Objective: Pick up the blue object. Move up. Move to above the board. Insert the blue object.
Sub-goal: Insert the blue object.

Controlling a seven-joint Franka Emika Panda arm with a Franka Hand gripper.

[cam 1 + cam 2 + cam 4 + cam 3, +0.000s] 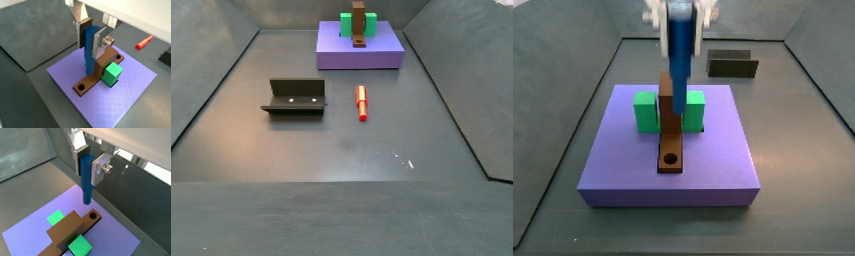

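Note:
My gripper [91,45] is shut on the blue object [89,55], a bright-blue peg that hangs upright between the silver fingers. Both also show in a wrist view, the gripper [88,174] and the peg [86,190]. The brown board [100,70] lies on the purple slab [127,95], between two green blocks [112,74]. In a wrist view the peg's lower end hangs in the air close to the board's round hole [92,216], not in it. In a side view the gripper [676,15] holds the peg [676,55] above the near part of the board [669,140].
The purple slab [360,50] stands at one end of the grey floor. A thin red stick [362,101] lies on the floor beside the fixture [295,97]. The stick [143,42] also shows in a wrist view. Grey walls ring the floor.

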